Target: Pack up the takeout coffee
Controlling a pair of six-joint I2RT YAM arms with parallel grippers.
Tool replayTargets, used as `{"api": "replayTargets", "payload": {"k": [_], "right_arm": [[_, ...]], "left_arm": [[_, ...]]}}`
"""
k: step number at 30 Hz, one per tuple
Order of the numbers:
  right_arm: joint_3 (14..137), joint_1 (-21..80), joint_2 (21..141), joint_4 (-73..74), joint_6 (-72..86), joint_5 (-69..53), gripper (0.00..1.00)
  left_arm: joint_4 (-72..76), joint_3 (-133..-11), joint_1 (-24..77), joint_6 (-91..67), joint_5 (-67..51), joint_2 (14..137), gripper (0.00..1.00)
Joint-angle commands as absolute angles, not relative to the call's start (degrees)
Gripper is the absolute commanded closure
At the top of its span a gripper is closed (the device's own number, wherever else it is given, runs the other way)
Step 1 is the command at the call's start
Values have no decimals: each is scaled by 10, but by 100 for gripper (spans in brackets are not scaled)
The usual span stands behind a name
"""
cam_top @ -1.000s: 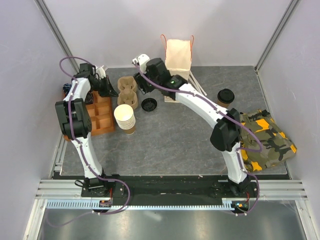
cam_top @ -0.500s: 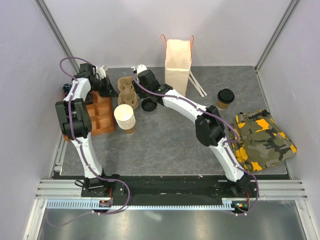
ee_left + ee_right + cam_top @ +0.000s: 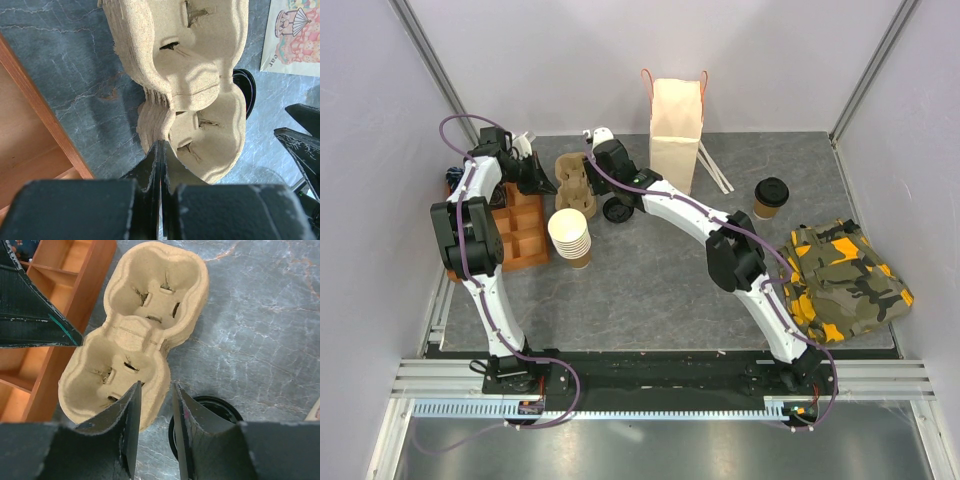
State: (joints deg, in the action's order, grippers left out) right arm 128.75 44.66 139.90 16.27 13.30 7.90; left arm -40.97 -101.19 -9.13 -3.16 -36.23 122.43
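Top external view: a grey marbled worktop [image 3: 670, 280] between pale lilac walls [image 3: 770, 60]. The left pincer [image 3: 160, 150] is pressed closed, its tips touching the rim of a moulded tan pulp cup carrier [image 3: 145, 325]. The right pincer [image 3: 155, 395] (narrowly parted) straddles its other rim. The tan paper coffee cup with black lid [image 3: 771, 197] stands upright, well apart from both.

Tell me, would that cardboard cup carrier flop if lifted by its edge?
Probably fairly stiff and light: the pulp cup carrier is thin moulded fibre with deep wells. Several look nested, so lower ones may lift too.
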Motion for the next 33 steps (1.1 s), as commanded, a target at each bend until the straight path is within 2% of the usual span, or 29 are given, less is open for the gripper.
{"api": "replayTargets", "payload": {"k": [1,11,15,33], "right_arm": [[1313,443,1417,140,158,69,62],[1312,432,1432,139,178,47,63],[1313,430,1435,138,180,34,68],[1316,425,1448,131,198,1,74]], "left_arm": [[-397,-1006,-85,-27,-360,1208,98],[-396,-1005,-85,-27,-358,1212,98],[-394,-1003,-85,-27,-357,1212,98],[-392,-1000,-85,-25,-358,1212,98]]}}
